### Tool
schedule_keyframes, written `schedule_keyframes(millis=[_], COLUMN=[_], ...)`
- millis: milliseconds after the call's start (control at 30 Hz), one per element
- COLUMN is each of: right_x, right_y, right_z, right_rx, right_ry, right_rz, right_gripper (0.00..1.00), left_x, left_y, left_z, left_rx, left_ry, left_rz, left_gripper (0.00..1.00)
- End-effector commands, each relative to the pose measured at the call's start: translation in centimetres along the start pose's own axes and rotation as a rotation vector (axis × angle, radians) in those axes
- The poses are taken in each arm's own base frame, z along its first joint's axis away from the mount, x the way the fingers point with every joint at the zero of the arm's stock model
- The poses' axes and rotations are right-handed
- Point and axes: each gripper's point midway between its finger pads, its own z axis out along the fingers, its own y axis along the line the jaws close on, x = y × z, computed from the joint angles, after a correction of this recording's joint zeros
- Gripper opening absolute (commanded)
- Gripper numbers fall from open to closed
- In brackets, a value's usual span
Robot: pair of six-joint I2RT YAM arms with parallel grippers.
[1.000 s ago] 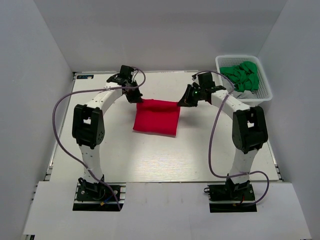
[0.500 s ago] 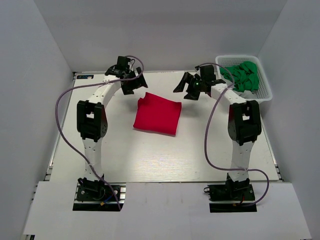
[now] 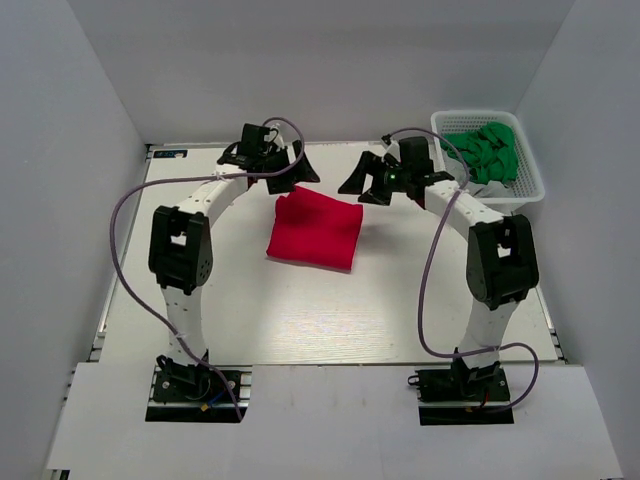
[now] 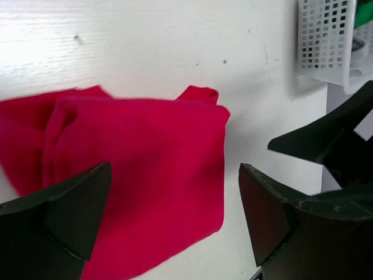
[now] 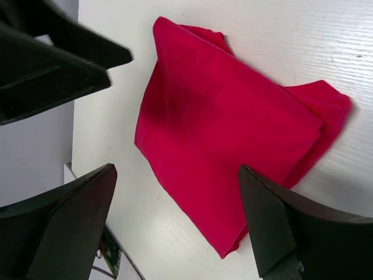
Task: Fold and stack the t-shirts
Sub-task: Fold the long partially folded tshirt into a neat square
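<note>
A folded red t-shirt (image 3: 315, 232) lies flat on the white table, a little behind its middle, with a small bunched corner at its far left. My left gripper (image 3: 293, 166) hovers open just beyond the shirt's far left corner, holding nothing. My right gripper (image 3: 362, 180) hovers open off the far right corner, also holding nothing. In the left wrist view the t-shirt (image 4: 134, 175) lies below the wide-spread left gripper (image 4: 175, 168). The right wrist view shows the t-shirt (image 5: 233, 140) under the right gripper (image 5: 178, 169), clear of both fingers.
A white lattice basket (image 3: 438, 125) stands at the table's far right corner, holding bunched green cloth (image 3: 490, 148). The basket (image 4: 323, 41) also shows at the top right of the left wrist view. White walls close in the table on three sides.
Both grippers went from shut on the shirt's far edge to open, letting it go, then lifted and drew back slightly. The shirt settled flat in its folded shape.
</note>
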Motion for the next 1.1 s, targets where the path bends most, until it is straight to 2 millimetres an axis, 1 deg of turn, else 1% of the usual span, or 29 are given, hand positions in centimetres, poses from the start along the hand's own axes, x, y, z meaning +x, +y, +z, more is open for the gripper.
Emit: schedule_keyframes(millis=[0,67,100,133,167,200,233,267,300,333,367,400,433,500,533,600,633,700,733,767,800,833,867,900,933,967,1000,1033,1067], right_x=[-0.7,-0.9,-0.7,-0.8,-0.4,-0.4,-0.5,0.2,0.4,0.6,1.2,0.9,1.4,1.7,2.2,2.1,2.0,0.5,0.3,-0.2,-1.3,-1.7,-2.5,-3.4,-3.5,-4.4,-3.2,-2.9,-2.5], right_y=[0.2,-0.3,-1.5,-1.9,-3.1,-3.4,-3.7,-5.1,-5.6,-6.4,-7.6,-7.8,-8.5,-9.1,-9.0,-9.1,-8.6,-6.8,-6.4,-4.9,-3.2,-2.6,-1.4,-0.4,-0.2,1.2,0.3,0.4,0.4], right_z=[1.2,1.9,3.1,3.4,4.5,5.0,5.3,6.4,6.7,7.4,8.1,8.3,8.7,9.1,9.4,9.4,9.4,8.6,8.1,7.5,6.6,6.1,5.1,4.1,3.6,2.1,1.9,1.4,1.2], right_rx=[-0.079,-0.078,-0.071,-0.071,-0.062,-0.063,-0.062,-0.048,-0.045,-0.033,-0.014,-0.011,-0.003,0.005,0.001,0.001,-0.01,-0.04,-0.037,-0.046,-0.065,-0.061,-0.06,-0.05,-0.036,-0.029,-0.006,0.001,0.002], right_ry=[-0.012,-0.016,-0.012,-0.011,0.006,0.005,0.004,0.025,0.034,0.042,0.064,0.061,0.075,0.087,0.098,0.096,0.096,0.069,0.079,0.07,0.043,0.029,0.0,-0.03,-0.033,-0.066,-0.048,-0.052,-0.06], right_rz=[-0.057,-0.087,-0.083,-0.064,-0.067,-0.07,-0.069,-0.051,-0.053,-0.047,-0.039,-0.045,-0.041,-0.045,-0.046,-0.044,-0.05,-0.097,-0.1,-0.125,-0.188,-0.206,-0.232,-0.281,-0.283,-0.316,-0.307,-0.301,-0.303], right_gripper=[0.9,0.9,0.9,0.9,0.9,0.9,0.9,0.9,0.9,0.9,0.9,0.9,0.9,0.9,0.9,0.9,0.9,0.9,0.9,0.9,0.9,0.9,0.9,0.9,0.9,0.9,0.9,0.9,0.9], left_x=[-0.4,0.3,0.8,1.1,1.4,1.6,2.4,2.1,2.0,1.7,1.8,2.3,2.2,3.7,3.8,4.3,4.5,3.3,2.4,0.8,-0.2,-1.0,-2.0,-2.7,-3.0,-2.7,-3.4,-2.1,-1.8], left_y=[-1.3,-0.8,-0.5,0.0,0.4,1.0,2.1,3.2,4.1,5.8,6.6,7.5,8.3,9.5,10.0,10.0,9.7,8.6,7.9,6.5,5.8,5.1,3.8,3.5,3.3,3.0,2.9,3.5,4.0], left_z=[2.2,3.3,3.9,5.0,5.6,6.1,7.1,7.3,7.5,7.6,8.0,8.0,7.7,8.3,8.2,8.2,8.1,7.7,7.2,6.2,5.7,5.1,3.7,3.1,2.3,1.6,0.2,-0.1,-0.7], left_rx=[0.103,0.121,0.125,0.135,0.136,0.127,0.104,0.079,0.066,0.013,-0.018,-0.053,-0.077,-0.098,-0.098,-0.091,-0.068,-0.048,-0.038,-0.022,-0.009,0.002,0.013,0.005,-0.012,-0.04,-0.088,-0.127,-0.158], left_ry=[0.018,0.046,0.068,0.072,0.071,0.069,0.087,0.084,0.088,0.073,0.065,0.072,0.071,0.109,0.116,0.13,0.142,0.126,0.11,0.08,0.057,0.038,0.016,-0.008,-0.019,-0.01,-0.048,-0.029,-0.036], left_rz=[0.029,0.022,-0.004,-0.002,-0.017,-0.03,-0.055,-0.081,-0.096,-0.114,-0.117,-0.114,-0.117,-0.128,-0.126,-0.132,-0.125,-0.114,-0.083,-0.065,-0.036,-0.002,0.02,0.04,0.05,0.061,0.066,0.07,0.068], left_gripper=[1.0,1.0,1.0,1.0,1.0,1.0,1.0,1.0,1.0,1.0,1.0,1.0,1.0,1.0,1.0,1.0,1.0,1.0,1.0,1.0,1.0,1.0,1.0,1.0,1.0,1.0,1.0,1.0,1.0])
